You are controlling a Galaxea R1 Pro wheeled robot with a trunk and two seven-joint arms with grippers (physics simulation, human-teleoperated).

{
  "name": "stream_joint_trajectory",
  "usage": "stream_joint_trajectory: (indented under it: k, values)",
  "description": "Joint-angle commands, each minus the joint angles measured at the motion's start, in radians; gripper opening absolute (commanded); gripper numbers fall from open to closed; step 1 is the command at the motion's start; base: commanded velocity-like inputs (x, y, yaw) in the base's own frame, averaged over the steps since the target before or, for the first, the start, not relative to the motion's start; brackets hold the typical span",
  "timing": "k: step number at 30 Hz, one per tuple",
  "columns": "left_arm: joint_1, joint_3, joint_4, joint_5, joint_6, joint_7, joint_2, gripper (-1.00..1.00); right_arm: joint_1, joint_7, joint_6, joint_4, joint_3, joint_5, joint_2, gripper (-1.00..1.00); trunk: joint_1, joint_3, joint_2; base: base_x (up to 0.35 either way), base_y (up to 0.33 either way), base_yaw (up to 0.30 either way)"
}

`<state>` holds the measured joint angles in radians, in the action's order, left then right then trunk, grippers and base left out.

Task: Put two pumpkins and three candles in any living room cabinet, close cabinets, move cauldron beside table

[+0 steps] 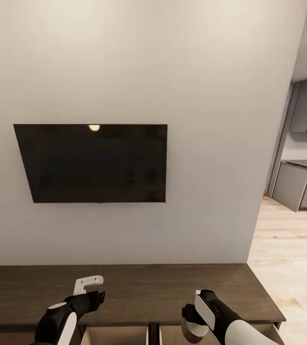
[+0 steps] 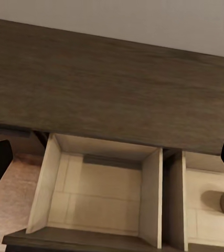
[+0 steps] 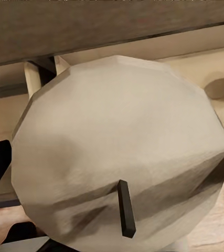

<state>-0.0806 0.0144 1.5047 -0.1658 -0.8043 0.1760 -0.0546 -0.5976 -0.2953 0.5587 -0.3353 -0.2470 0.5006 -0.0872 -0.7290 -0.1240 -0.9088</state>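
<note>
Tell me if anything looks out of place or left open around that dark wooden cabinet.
Two drawers of the cabinet stand pulled out, their pale insides showing; the drawer under the left claw looks empty. The right claw holds a candle above them. The wall-mounted screen looks level.

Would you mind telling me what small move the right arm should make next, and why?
Probably lower the right gripper into the open drawer and let go. It holds a candle above the cabinet, whose drawers are pulled out below, with pale interiors that look free to take it.
</note>
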Motion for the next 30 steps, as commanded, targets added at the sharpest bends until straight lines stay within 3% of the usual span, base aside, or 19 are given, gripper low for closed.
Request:
stream_joint_trajectory:
  k: [1, 6, 30]
  values:
    - [-0.001, 0.0, 0.002, -0.011, -0.004, 0.007, -0.001, 1.0, -0.001, -0.009, 0.004, -0.002, -0.008, 0.01, 0.001, -1.0, 0.0, -0.002, -0.001, 0.021, 0.0, 0.0]
    - [-0.001, 0.0, 0.006, -0.011, -0.003, 0.007, -0.001, 1.0, -0.001, -0.007, 0.004, -0.001, -0.008, 0.01, 0.001, -1.0, 0.0, -0.002, -0.001, 0.008, 0.0, 0.0]
    - [-0.001, -0.002, 0.006, -0.011, -0.003, 0.002, -0.001, 1.0, -0.001, -0.007, 0.004, 0.0, -0.008, 0.01, 0.0, -1.0, -0.092, -0.077, -0.169, 0.0, 0.0, 0.0]
